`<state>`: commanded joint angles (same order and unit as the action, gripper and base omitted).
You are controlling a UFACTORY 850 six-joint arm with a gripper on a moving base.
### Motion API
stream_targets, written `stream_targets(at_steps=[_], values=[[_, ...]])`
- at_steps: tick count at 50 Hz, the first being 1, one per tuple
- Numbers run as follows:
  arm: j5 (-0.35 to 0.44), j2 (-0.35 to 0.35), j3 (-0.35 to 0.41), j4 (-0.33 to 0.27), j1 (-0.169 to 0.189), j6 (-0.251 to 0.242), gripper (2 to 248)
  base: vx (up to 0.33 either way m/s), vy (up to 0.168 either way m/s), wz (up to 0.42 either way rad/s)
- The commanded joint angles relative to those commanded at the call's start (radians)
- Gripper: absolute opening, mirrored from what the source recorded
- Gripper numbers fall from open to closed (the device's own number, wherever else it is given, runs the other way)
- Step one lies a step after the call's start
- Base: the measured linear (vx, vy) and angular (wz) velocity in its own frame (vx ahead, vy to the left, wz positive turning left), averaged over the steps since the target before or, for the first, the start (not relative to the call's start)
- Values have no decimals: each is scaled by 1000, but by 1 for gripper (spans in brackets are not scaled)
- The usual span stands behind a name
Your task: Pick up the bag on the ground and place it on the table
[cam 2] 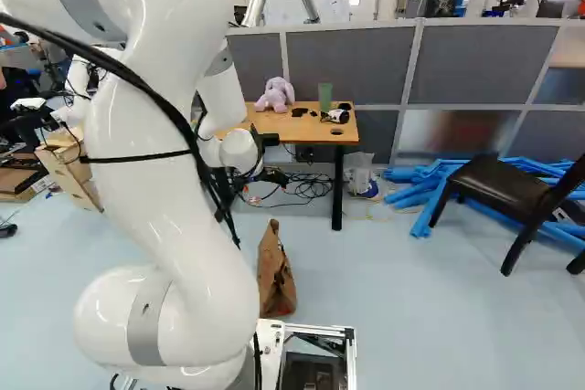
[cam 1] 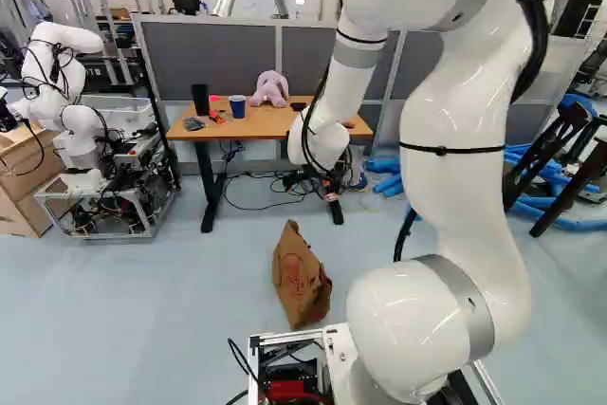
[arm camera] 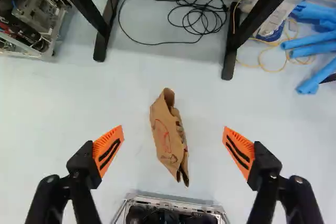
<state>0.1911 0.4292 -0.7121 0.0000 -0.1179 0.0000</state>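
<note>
Your tool hung spread wide above the brown paper bag, which lay ungripped on the floor between your base and the bench. You appeared lined up, with grasp, lift and placing all left to do.

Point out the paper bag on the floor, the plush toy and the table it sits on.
Paper bag [arm camera: 165,136]: wrist view, its broad side.
Plush toy [cam 1: 271,90]: left base view, its body.
Table [cam 1: 261,126]: left base view, bare tabletop.
</note>
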Motion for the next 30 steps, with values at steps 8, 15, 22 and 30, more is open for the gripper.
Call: stream_targets(at_steps=[8,15,22,30], values=[[-57,54,-47,0,1,0,247,0,0,0],[-74,87,-69,0,2,0,247,0,0,0],[-78,116,-84,0,2,0,247,0,0,0],[-78,148,-101,0,2,0,247,0,0,0]])
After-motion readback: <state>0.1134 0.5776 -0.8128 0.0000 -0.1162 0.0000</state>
